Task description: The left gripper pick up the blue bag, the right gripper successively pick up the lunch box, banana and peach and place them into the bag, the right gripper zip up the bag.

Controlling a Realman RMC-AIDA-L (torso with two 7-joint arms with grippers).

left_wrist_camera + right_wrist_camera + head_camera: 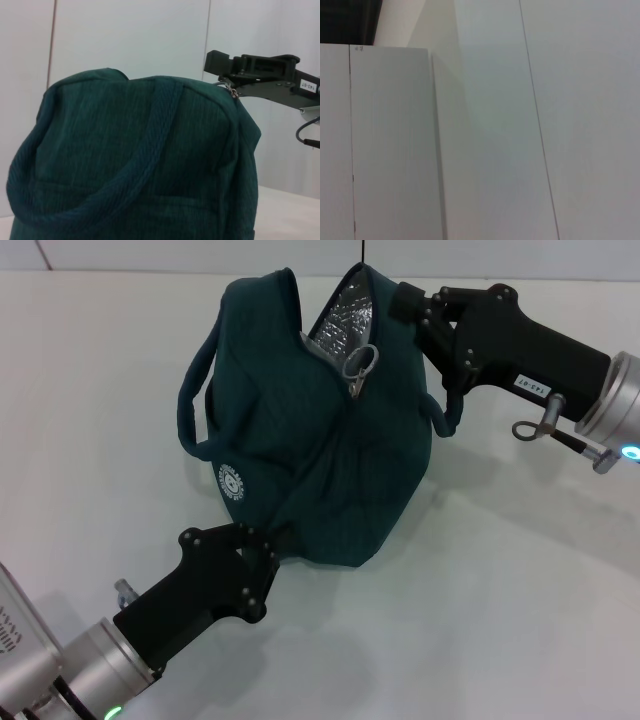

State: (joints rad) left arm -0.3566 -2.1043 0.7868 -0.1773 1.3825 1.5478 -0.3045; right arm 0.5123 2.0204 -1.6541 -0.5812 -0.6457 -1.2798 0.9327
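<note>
My left pincer [272,540] pinches the lower edge of the blue bag [320,430] on the white desk [520,590]; its round white logo [232,479] is unreadable. My right pincer [400,302], white label [529,386] illegible, meets the bag's top corner; grip unclear.

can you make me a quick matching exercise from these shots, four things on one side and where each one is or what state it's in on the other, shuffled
Things:
1. left gripper
2. right gripper
3. zipper ring pull
4. foil lining

Places or states:
A. showing through the bag's partly open top
B. at the far upper edge of the blue bag, by its opening
C. pinching the bag's fabric at its near lower edge
D. lying on the bag's front just below the opening

Pairs: 1-C, 2-B, 3-D, 4-A
</note>
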